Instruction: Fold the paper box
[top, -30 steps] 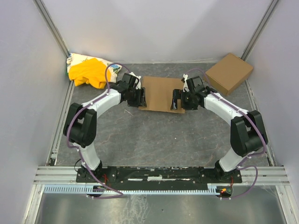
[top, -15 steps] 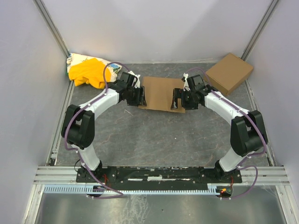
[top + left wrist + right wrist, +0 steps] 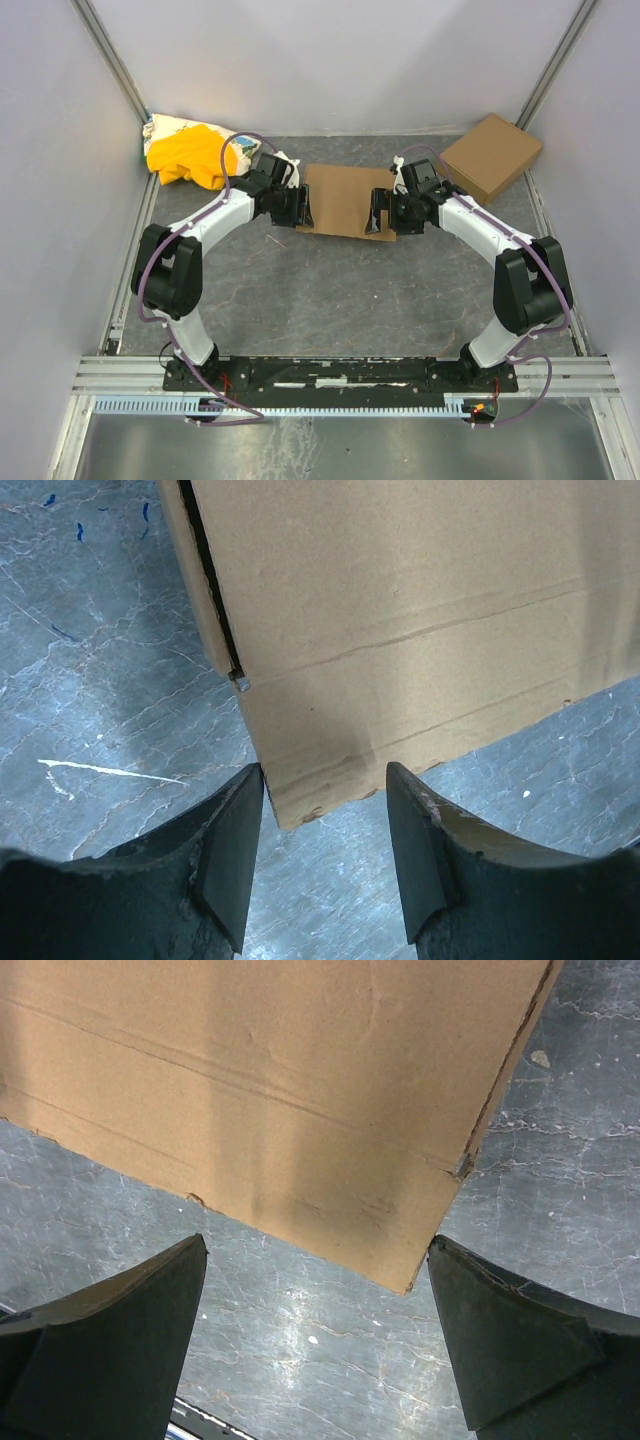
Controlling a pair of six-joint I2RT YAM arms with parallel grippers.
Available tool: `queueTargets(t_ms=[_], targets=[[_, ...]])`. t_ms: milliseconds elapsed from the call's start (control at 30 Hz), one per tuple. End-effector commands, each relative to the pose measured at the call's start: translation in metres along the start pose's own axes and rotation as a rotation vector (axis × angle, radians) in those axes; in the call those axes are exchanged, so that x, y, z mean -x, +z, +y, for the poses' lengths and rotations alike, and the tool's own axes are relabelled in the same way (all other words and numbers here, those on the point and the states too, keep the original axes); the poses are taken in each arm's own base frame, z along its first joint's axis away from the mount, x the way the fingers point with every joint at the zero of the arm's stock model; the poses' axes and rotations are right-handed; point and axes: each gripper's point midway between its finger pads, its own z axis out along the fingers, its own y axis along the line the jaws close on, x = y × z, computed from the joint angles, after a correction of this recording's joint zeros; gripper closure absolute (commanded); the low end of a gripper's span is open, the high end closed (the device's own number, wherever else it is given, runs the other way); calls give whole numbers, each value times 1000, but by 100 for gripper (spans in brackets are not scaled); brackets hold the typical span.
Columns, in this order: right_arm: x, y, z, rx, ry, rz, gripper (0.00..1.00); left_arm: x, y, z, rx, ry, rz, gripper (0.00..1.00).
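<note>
The paper box (image 3: 340, 198) lay flat on the bench (image 3: 330, 290) between my arms. My left fingers (image 3: 235, 850) stood half open and my right fingers (image 3: 130, 1330) wide, both empty at its near corners. Lifting that edge evenly seemed best.

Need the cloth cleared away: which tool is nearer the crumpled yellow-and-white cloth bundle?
Left. The left tool sits right of the cloth bundle; the right tool is farther right, across the flat brown cardboard mailer.
</note>
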Motion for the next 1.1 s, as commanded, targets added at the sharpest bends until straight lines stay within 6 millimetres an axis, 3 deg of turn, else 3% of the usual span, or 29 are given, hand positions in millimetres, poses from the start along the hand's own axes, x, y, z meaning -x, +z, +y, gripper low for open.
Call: queueTargets(t_ms=[0,467,1067], targets=[[23,-9,17,60,-5,-73,1,19,-11,-8,-6,65,-40,41],[20,-6,18,81,18,-61,1,15,-6,4,48,71,-18,41],[22,-5,18,179,136,-32,2,14,-6,2,39,75,-14,42]])
